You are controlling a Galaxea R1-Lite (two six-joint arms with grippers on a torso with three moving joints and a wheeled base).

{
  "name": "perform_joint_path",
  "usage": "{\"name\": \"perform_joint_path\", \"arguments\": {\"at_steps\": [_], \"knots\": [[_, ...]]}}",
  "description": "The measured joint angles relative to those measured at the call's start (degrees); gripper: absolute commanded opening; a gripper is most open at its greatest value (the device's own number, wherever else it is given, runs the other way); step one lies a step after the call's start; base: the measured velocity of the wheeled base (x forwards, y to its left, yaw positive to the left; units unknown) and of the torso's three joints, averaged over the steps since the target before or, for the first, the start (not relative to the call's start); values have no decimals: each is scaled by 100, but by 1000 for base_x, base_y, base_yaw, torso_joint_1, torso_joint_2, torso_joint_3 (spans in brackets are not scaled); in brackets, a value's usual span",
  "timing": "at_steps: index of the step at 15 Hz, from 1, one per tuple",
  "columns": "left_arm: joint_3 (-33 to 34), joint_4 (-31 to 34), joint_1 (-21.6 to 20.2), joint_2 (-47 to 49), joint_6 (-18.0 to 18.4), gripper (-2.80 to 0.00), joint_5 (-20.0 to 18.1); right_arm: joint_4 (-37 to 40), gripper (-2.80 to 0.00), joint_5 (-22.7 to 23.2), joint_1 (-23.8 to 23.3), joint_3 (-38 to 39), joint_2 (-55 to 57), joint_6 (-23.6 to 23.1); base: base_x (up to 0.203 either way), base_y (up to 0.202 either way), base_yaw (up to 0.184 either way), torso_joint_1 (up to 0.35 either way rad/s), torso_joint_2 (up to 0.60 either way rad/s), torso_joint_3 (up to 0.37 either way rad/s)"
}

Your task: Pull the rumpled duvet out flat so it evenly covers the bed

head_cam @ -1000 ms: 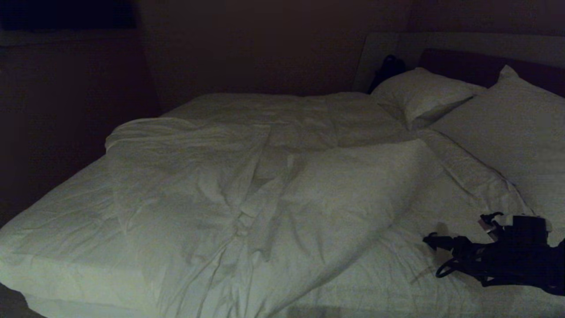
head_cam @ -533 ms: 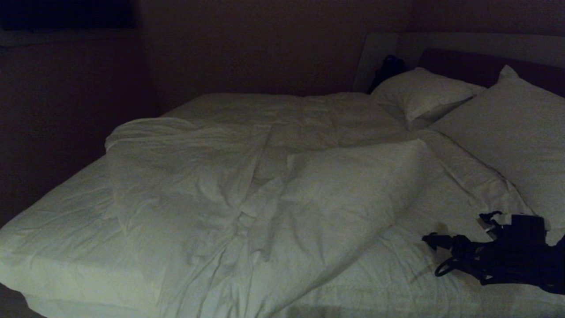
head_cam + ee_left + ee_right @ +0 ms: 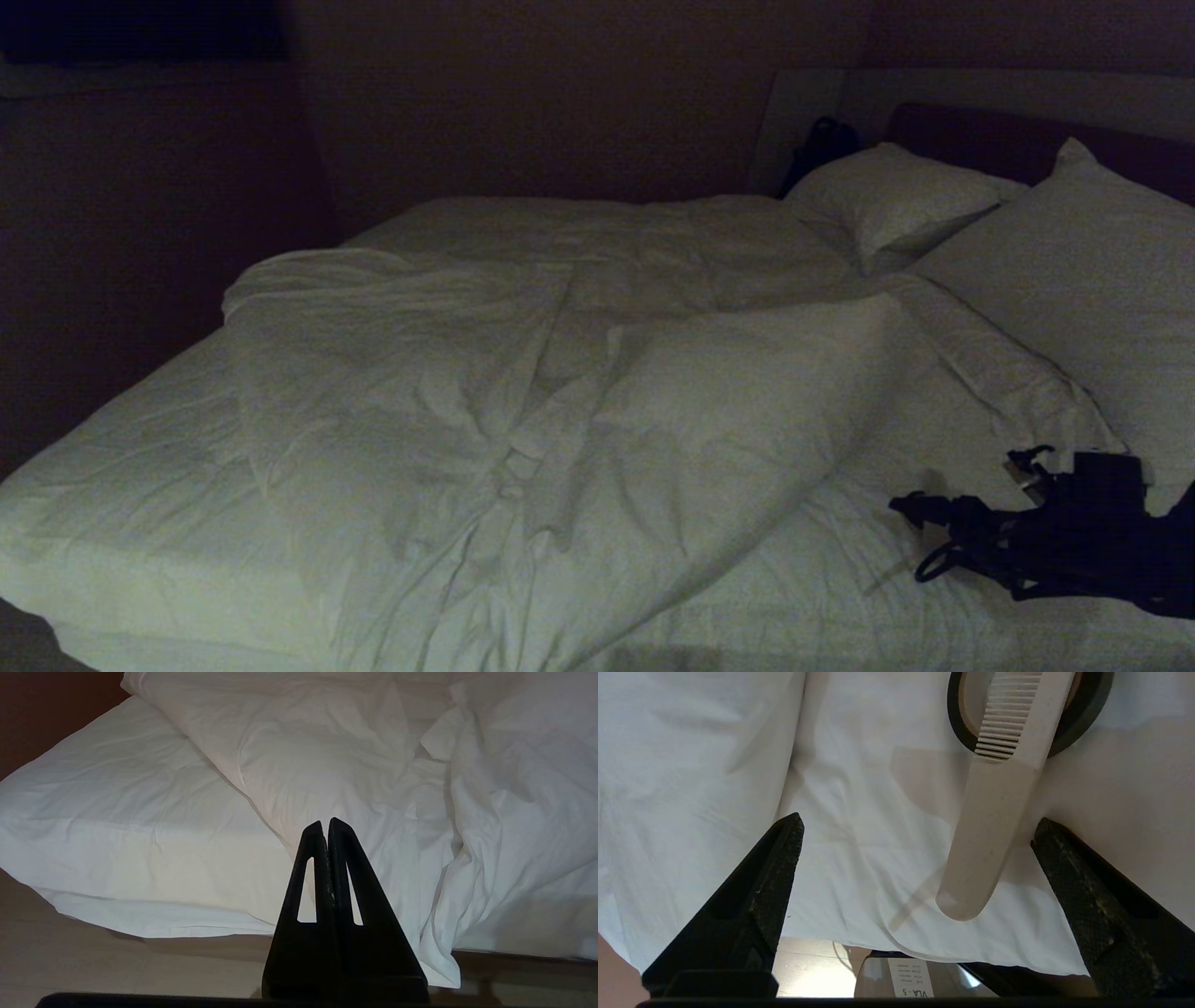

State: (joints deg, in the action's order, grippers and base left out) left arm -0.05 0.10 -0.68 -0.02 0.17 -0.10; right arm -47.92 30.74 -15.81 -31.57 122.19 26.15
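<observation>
The white duvet lies bunched in a creased ridge across the middle of the bed, leaving bare sheet at the near left corner. In the left wrist view the duvet spills over the bed's near edge. My left gripper is shut and empty, hanging short of that edge. My right gripper hovers low over the white fabric at the near right, beside the pillows. Its jaws stand open and empty above a hemmed fabric edge.
Two white pillows lean on the dark headboard. A beige comb and a dark tape roll lie on the fabric between the right jaws. Pale floor runs along the bed's near side.
</observation>
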Motion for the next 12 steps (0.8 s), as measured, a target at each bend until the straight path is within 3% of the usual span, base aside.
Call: {"name": "perform_joint_path", "arguments": {"at_steps": [12], "knots": [[5,0,0,0,0,-280,-1,13,0,-7,74,-167,67,-11,0,0,0,0,0,0]]}}
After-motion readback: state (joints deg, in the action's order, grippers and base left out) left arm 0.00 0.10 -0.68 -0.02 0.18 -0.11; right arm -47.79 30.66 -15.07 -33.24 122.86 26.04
